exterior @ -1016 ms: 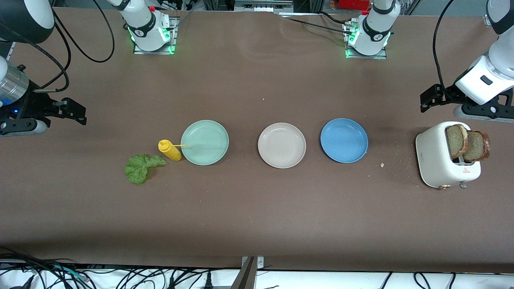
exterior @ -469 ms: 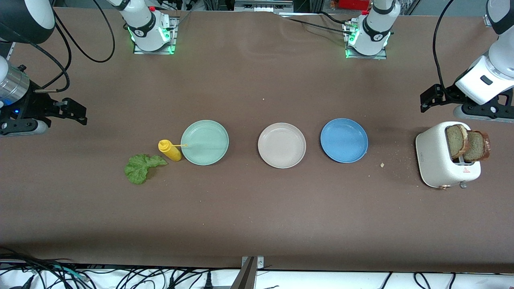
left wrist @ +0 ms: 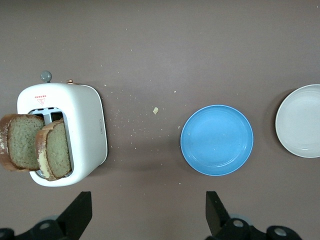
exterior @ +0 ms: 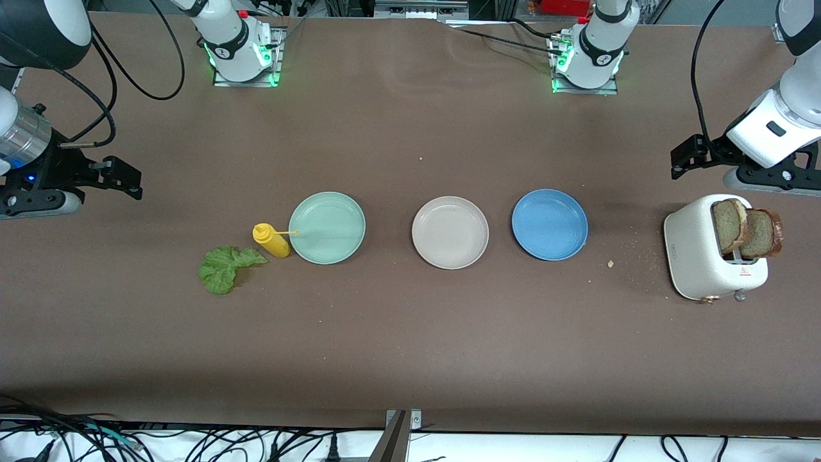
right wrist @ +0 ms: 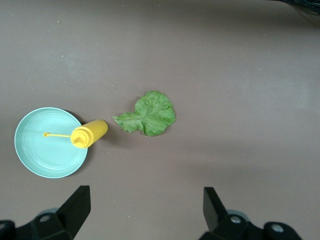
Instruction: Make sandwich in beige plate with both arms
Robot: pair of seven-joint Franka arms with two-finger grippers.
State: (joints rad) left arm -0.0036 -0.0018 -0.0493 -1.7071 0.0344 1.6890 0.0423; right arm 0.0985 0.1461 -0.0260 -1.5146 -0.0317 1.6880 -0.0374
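Note:
The beige plate (exterior: 449, 231) lies bare in the middle of the table, between two other plates; its edge shows in the left wrist view (left wrist: 300, 120). Two brown-crusted bread slices (exterior: 730, 224) (exterior: 763, 233) stand up out of a white toaster (exterior: 696, 256); the left wrist view shows them too (left wrist: 22, 142) (left wrist: 56, 156). A ruffled green lettuce leaf (exterior: 224, 267) (right wrist: 147, 114) lies flat on the table toward the right arm's end. My left gripper (exterior: 683, 162) (left wrist: 148, 202) hangs open over bare table beside the toaster. My right gripper (exterior: 125, 179) (right wrist: 145, 197) hangs open over bare table near the lettuce.
A mint-green plate (exterior: 326, 227) and a blue plate (exterior: 550, 224) flank the beige one. A yellow squeeze bottle (exterior: 271, 240) lies on its side, its nozzle over the mint-green plate's rim. Crumbs (exterior: 610, 263) are scattered between the blue plate and the toaster.
My right gripper has drifted slightly toward the middle of the table. The left arm has barely shifted, and nothing on the table has moved.

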